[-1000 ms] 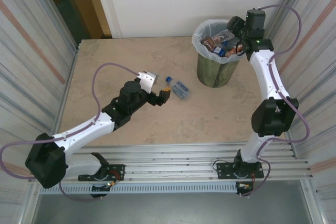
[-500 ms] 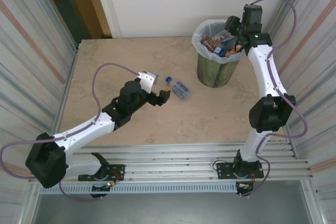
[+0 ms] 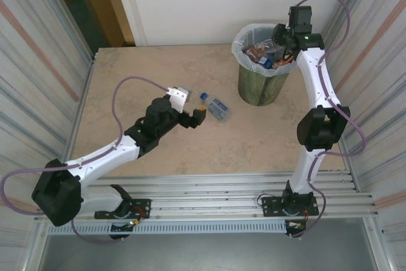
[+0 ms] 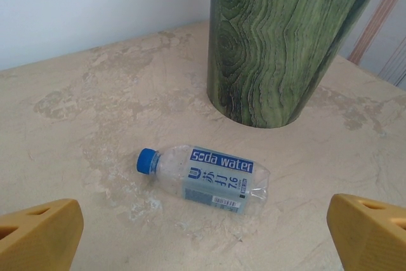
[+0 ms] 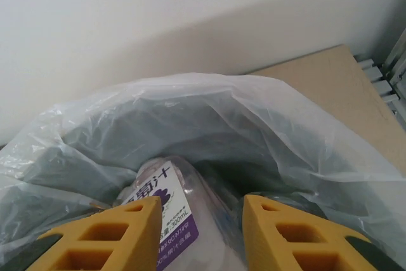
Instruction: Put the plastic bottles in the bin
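Yellow-fingered left claw (image 4: 203,230) spread to its widest and empty, held well above the beige table (image 4: 95,93) on an arm stretched forward and to the right. Clear blue-capped bottle (image 4: 203,179) lying on its side just ahead of that claw, untouched, with the green wood-grain bin (image 4: 285,49) standing upright beyond it. Right claw (image 5: 200,233) drawn close with a narrow gap left and nothing seen pinched, tilted down over the bin's mouth on an arm reared tall along the right side; just below it, inside the white bag (image 5: 266,125), a purple-labelled bottle (image 5: 158,204), contact with the fingers impossible to tell.
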`<action>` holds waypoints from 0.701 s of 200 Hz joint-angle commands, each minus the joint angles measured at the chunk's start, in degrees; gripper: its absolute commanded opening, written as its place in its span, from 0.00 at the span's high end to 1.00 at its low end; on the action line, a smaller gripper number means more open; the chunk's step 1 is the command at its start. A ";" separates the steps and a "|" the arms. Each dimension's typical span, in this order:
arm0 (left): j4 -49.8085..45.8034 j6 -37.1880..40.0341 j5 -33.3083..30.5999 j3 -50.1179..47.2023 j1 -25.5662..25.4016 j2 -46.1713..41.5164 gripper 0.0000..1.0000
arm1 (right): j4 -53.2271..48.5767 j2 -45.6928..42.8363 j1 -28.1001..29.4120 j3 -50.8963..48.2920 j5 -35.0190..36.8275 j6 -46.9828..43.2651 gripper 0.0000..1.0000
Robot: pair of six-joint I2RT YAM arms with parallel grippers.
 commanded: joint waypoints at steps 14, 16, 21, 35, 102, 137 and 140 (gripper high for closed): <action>-3.95 -5.42 -5.92 4.35 0.73 1.84 0.01 | -0.55 -5.15 0.95 -6.77 -1.24 -0.61 0.63; -4.22 -5.69 -6.15 4.55 0.71 1.96 0.01 | -0.38 -5.43 1.06 -7.21 -1.24 -0.61 0.63; -5.13 -6.70 -6.88 5.21 0.67 2.36 0.01 | 0.06 -6.09 1.23 -8.27 -1.16 -0.53 0.63; -7.45 -9.70 -8.44 6.99 0.67 3.78 0.01 | 0.48 -7.44 1.31 -10.49 -1.11 -0.20 0.63; -18.22 -22.86 -10.31 16.87 -0.06 13.68 0.01 | 2.59 -11.35 1.89 -18.75 -1.22 0.18 0.61; -20.46 -26.41 -9.80 21.22 -1.04 19.62 0.02 | 1.94 -11.00 1.88 -18.24 -1.35 -0.50 0.59; -20.52 -26.65 -9.62 21.51 -1.07 19.93 0.01 | 1.79 -11.00 1.89 -18.01 -1.33 -0.52 0.59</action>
